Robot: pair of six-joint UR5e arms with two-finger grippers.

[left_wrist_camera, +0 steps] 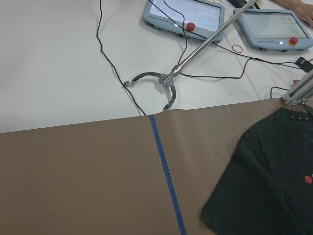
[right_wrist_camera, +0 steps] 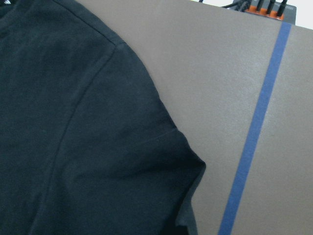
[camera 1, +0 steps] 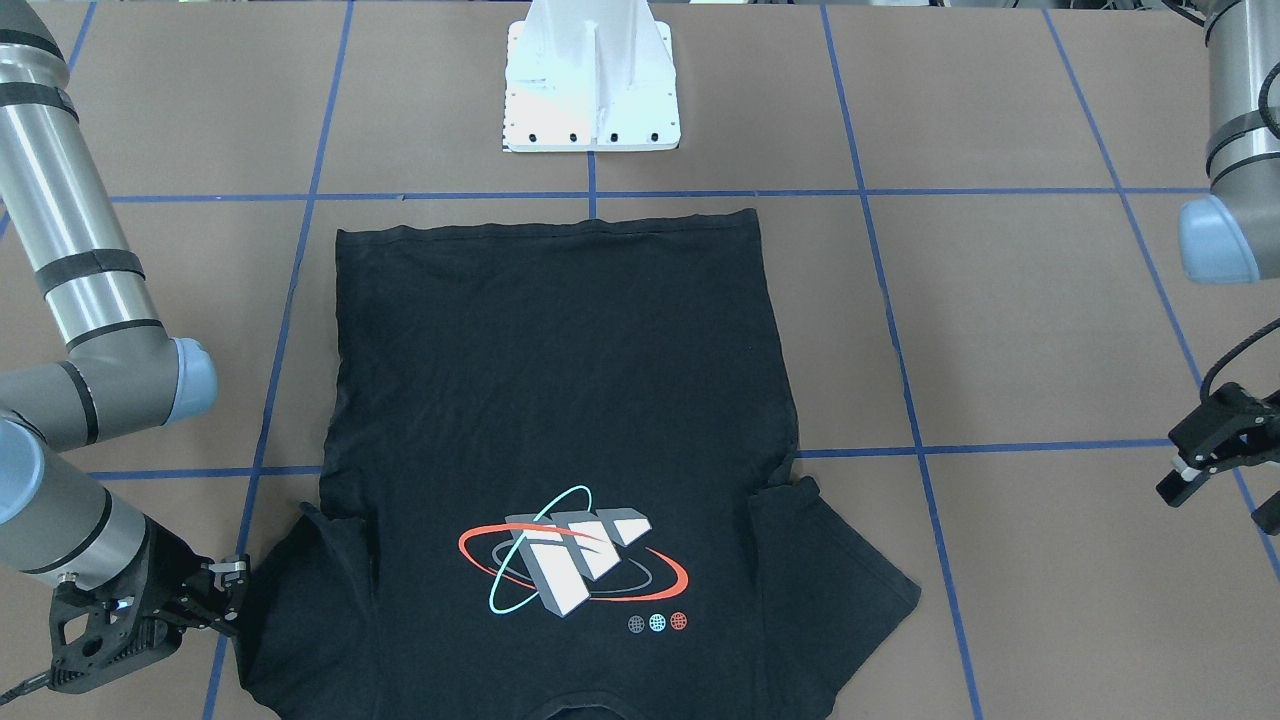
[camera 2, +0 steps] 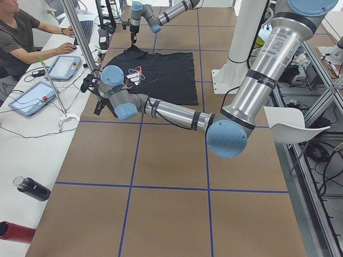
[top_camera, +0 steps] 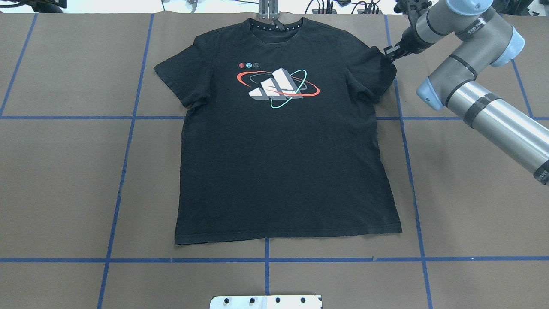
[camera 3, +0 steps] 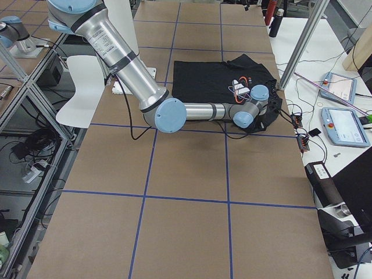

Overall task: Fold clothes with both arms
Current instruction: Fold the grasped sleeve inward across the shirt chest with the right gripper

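Note:
The black T-shirt (top_camera: 279, 163) lies flat on the brown table, print side up (camera 1: 560, 400), with its collar at the far edge from the robot. My right gripper (top_camera: 391, 53) is low at the outer edge of the shirt's right sleeve; in the front view (camera 1: 228, 598) its fingers look spread at the sleeve's edge. The right wrist view shows that sleeve (right_wrist_camera: 73, 137) pulled up into a fold, with no fingers in view. My left gripper (camera 1: 1225, 495) is open and empty, well off the shirt's other sleeve (left_wrist_camera: 269, 181), near the table's far edge (camera 2: 91, 91).
The white pedestal base (camera 1: 592, 90) stands behind the shirt's hem. Blue tape lines (top_camera: 124, 163) grid the table. Beyond the far edge is a white bench with tablets (left_wrist_camera: 186, 14), cables and a metal pole (left_wrist_camera: 195, 54); an operator (camera 2: 21, 37) sits there.

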